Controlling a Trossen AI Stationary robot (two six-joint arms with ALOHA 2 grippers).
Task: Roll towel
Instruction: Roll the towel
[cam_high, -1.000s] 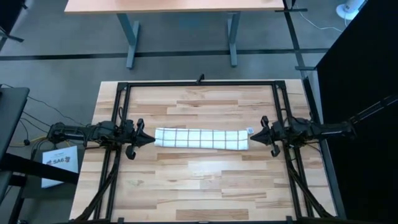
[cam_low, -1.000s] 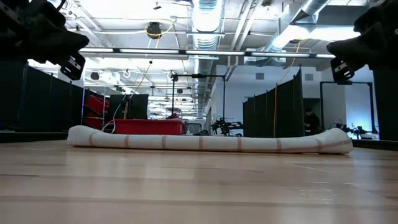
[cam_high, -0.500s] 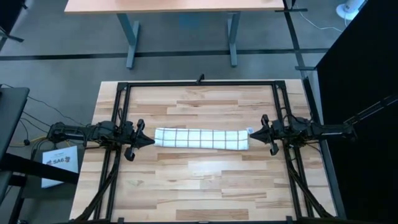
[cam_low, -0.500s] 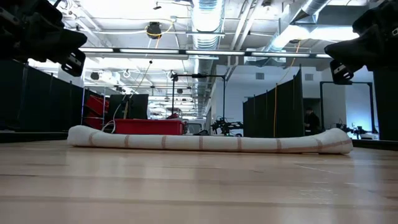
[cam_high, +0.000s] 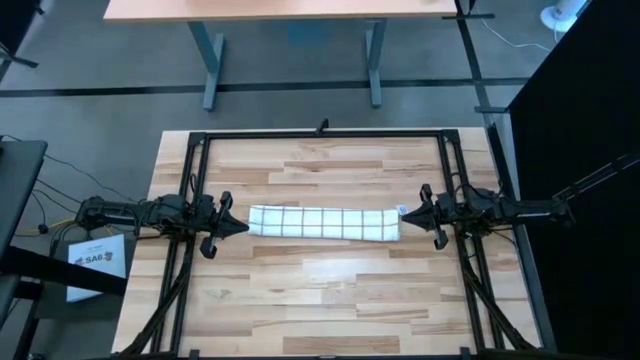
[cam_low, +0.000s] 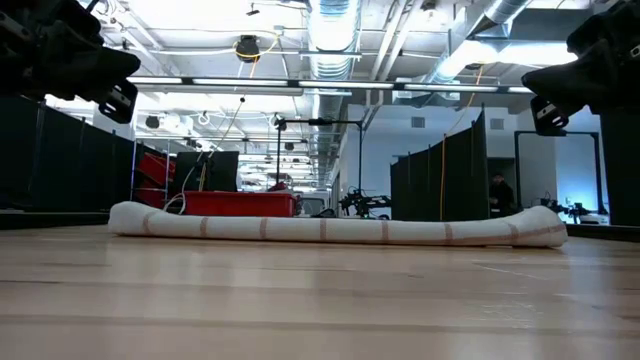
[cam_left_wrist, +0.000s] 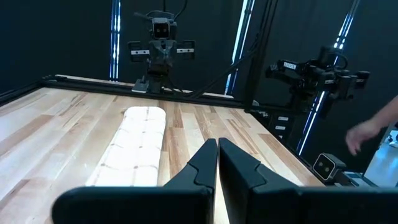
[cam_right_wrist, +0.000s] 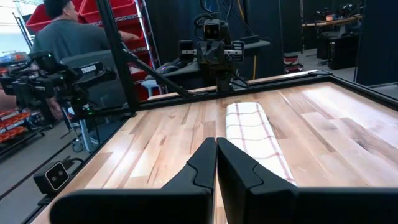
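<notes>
The towel (cam_high: 323, 223) is laid rolled across the table (cam_high: 330, 300), flanked endwise by the closed left hand (cam_high: 240, 226) and closed right hand (cam_high: 408, 217).

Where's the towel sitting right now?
In the high view the towel lies rolled across the table's middle, between the shut left gripper and right gripper.

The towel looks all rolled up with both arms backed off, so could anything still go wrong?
Possibly. The towel lies as a loose roll that nothing holds, so it might slacken or unroll. The left gripper and right gripper, fingers shut, sit close to the roll's ends; a careless move could nudge it.
</notes>
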